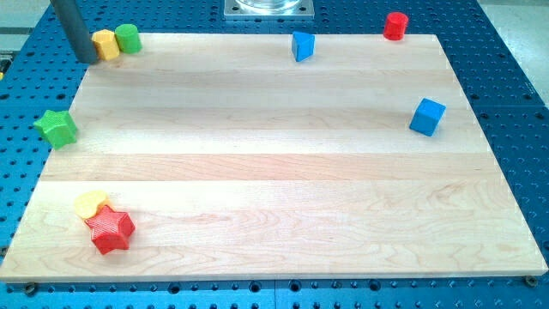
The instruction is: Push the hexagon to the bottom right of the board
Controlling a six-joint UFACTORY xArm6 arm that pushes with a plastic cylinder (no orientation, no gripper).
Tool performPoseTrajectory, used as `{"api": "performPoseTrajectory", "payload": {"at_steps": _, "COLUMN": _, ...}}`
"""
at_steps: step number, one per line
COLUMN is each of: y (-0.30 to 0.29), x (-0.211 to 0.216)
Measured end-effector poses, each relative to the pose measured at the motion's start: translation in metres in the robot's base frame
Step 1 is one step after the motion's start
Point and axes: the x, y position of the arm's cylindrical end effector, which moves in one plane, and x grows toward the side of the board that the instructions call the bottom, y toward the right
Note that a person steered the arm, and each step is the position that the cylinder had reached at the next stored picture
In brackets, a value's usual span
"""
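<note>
The yellow hexagon (105, 43) sits at the board's top left corner, touching a green cylinder (128, 38) on its right. My dark rod comes down from the view's top left. Its tip (88, 59) rests just left of the yellow hexagon, very close to it or touching it, at the board's left edge.
A green star (57, 127) lies at the left edge. A red star (111, 229) touches a rounded yellow block (89, 204) at the bottom left. A blue block (302, 45) is at top centre, a red cylinder (395, 25) at top right, and a blue cube (427, 116) at the right.
</note>
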Motion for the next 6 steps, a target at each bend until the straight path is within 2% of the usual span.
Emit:
{"api": "performPoseTrajectory", "payload": {"at_steps": 1, "y": 0.027, "x": 0.017}}
{"api": "performPoseTrajectory", "payload": {"at_steps": 2, "y": -0.004, "x": 0.035}}
{"api": "performPoseTrajectory", "payload": {"at_steps": 3, "y": -0.005, "x": 0.032}}
{"api": "performPoseTrajectory", "payload": {"at_steps": 5, "y": -0.004, "x": -0.054}}
{"api": "performPoseTrajectory", "payload": {"at_steps": 6, "y": 0.002, "x": -0.062}}
